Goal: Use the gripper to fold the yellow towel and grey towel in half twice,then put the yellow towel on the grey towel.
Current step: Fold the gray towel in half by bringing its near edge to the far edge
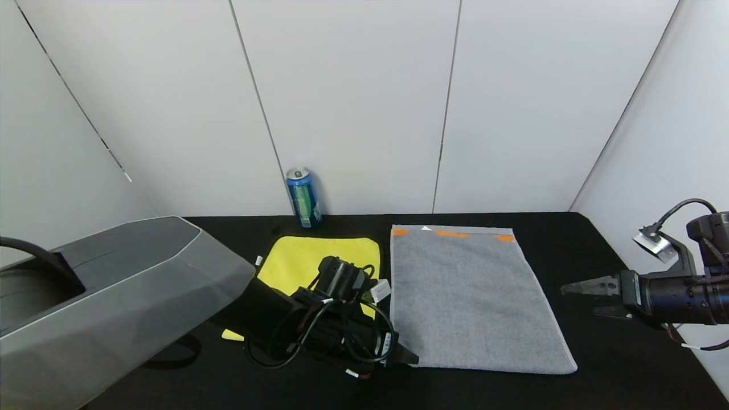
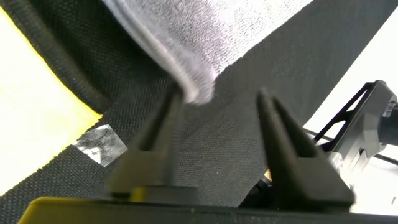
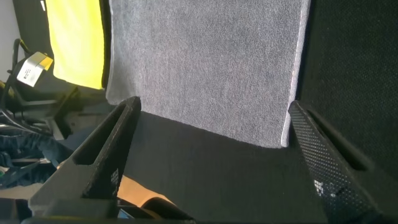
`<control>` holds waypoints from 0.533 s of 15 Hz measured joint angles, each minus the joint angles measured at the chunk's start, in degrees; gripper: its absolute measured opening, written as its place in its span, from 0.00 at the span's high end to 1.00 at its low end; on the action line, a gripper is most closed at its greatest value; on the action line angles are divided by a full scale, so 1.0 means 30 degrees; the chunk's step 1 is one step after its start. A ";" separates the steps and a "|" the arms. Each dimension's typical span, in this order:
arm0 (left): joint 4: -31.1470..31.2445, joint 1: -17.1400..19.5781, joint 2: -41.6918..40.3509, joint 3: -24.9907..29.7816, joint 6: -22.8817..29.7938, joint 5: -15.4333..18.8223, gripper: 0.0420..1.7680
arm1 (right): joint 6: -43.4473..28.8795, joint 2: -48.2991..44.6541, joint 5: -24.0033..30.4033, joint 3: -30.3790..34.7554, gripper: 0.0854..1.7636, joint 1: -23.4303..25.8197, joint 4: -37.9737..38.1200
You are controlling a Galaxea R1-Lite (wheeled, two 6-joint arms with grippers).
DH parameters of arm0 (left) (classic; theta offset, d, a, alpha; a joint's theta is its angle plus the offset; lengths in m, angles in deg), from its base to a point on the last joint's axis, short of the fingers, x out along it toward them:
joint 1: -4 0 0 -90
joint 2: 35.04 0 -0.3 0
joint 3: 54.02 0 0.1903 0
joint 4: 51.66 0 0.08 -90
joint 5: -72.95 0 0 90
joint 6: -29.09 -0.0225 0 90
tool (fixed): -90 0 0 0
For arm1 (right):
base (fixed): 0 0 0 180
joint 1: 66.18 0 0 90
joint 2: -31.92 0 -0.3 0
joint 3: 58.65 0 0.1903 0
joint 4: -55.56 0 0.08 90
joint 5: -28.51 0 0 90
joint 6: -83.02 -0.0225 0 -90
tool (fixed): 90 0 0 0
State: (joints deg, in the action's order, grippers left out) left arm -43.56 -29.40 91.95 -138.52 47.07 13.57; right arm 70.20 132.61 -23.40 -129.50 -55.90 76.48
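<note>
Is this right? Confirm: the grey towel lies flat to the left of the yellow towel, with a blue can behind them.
Not quite. In the head view the grey towel lies flat to the right of the yellow towel, not the left. The blue can does stand behind them.

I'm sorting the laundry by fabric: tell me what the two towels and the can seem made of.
Grey towel: looped terry, likely cotton, with a nubby matte pile and a lighter hem. Yellow towel: smooth, fine-napped cloth, probably microfibre. Can: apparently thin metal, with a glossy blue printed wall and a silvery top.
</note>
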 joint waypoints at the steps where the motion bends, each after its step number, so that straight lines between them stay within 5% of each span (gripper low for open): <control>1: 0.0000 0.0000 0.0016 0.0020 0.0000 0.0000 0.60 | -0.0004 0.0024 0.0016 -0.0004 0.03 -0.0008 -0.0004; 2: -0.0016 0.0000 0.0016 0.0045 0.0000 -0.0008 0.92 | 0.0000 0.0045 0.0008 -0.0004 0.03 -0.0028 0.0000; 8: -0.0089 0.0020 0.0016 0.0085 0.0000 -0.0016 0.96 | 0.0000 0.0171 0.0008 0.0008 0.03 -0.0102 -0.0012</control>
State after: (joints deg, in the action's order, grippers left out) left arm -43.83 -29.34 92.00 -138.27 47.07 13.52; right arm 70.20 133.12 -23.37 -129.47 -56.21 76.44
